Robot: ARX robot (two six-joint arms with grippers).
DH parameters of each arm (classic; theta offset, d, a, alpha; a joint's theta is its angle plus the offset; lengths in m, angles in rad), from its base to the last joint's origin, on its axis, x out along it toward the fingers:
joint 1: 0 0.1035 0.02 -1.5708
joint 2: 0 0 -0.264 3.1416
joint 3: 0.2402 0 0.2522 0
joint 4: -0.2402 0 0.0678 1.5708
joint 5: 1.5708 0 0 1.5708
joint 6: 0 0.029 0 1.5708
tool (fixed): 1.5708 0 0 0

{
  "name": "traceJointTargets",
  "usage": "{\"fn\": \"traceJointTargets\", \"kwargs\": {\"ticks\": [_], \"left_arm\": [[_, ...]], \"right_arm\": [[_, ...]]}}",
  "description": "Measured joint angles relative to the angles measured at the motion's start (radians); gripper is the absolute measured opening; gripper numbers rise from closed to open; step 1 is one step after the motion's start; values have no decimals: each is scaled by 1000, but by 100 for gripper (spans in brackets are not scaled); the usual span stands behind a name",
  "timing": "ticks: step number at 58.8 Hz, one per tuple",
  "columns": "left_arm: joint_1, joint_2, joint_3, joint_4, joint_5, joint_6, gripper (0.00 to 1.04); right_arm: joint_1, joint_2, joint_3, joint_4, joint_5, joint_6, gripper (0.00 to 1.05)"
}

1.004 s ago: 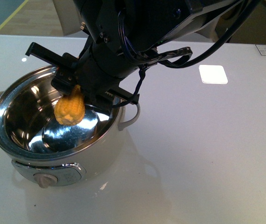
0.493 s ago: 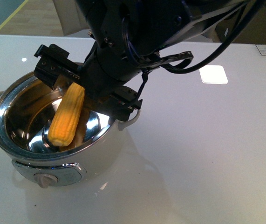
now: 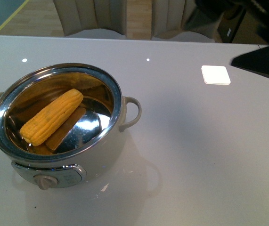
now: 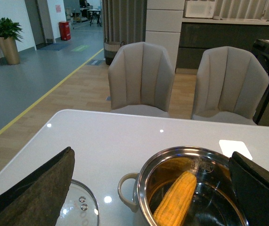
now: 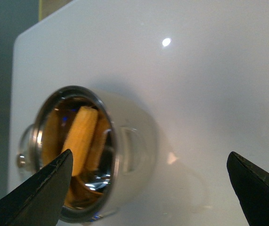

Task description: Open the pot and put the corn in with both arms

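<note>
The cream-white pot (image 3: 118,101) stands open at the table's left, with the yellow corn (image 3: 52,117) lying slantwise on its shiny steel bottom. In the left wrist view the pot (image 4: 146,181) and corn (image 4: 175,197) sit below my left gripper (image 4: 151,152), which is open and empty. The glass lid (image 4: 80,209) lies flat on the table beside the pot. My right gripper (image 5: 149,153) is open, empty and well above the table. Its view looks down on the pot (image 5: 139,155) and the corn (image 5: 80,134). Only the right gripper's fingers show in the front view.
A white square pad (image 3: 216,75) lies on the table to the right of the pot. A dark part of an arm (image 3: 261,61) juts in at the right edge. Two grey chairs (image 4: 141,77) stand behind the table's far edge.
The right gripper let go of the corn and the arm drew back away from the pot. The corn dropped and now lies inside the pot.
</note>
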Motion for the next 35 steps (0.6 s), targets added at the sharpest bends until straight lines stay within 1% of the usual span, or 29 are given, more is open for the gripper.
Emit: {"fn": "traceJointTargets", "kwargs": {"ticks": [3,4,10,15,18,27,29,30,31,32,33,34,35], "left_arm": [[0,0,0,0,0,0,98],[0,0,0,0,0,0,98],[0,0,0,0,0,0,98],[0,0,0,0,0,0,98],[0,0,0,0,0,0,98],[0,0,0,0,0,0,98],[0,0,0,0,0,0,98],[0,0,0,0,0,0,98],[0,0,0,0,0,0,98],[0,0,0,0,1,0,98],[0,0,0,0,2,0,98],[0,0,0,0,0,0,98],[0,0,0,0,0,0,98]], "right_arm": [[-6,-58,-41,-14,27,-45,96],[-10,-104,-74,-19,54,-93,96],[-29,-259,-189,-48,74,-199,96],[-56,-398,-303,-80,66,-234,96],[-72,-463,-353,-102,87,-252,96],[-121,-551,-396,-113,85,-259,96],[-120,-552,-422,-27,133,-283,93],[-119,-558,-457,75,176,-321,90],[-119,-561,-476,130,195,-339,88],[-120,-564,-513,232,220,-372,84],[-121,-567,-534,283,230,-380,83],[-126,-574,-570,371,240,-418,79],[-130,-579,-587,414,241,-433,78]]}}
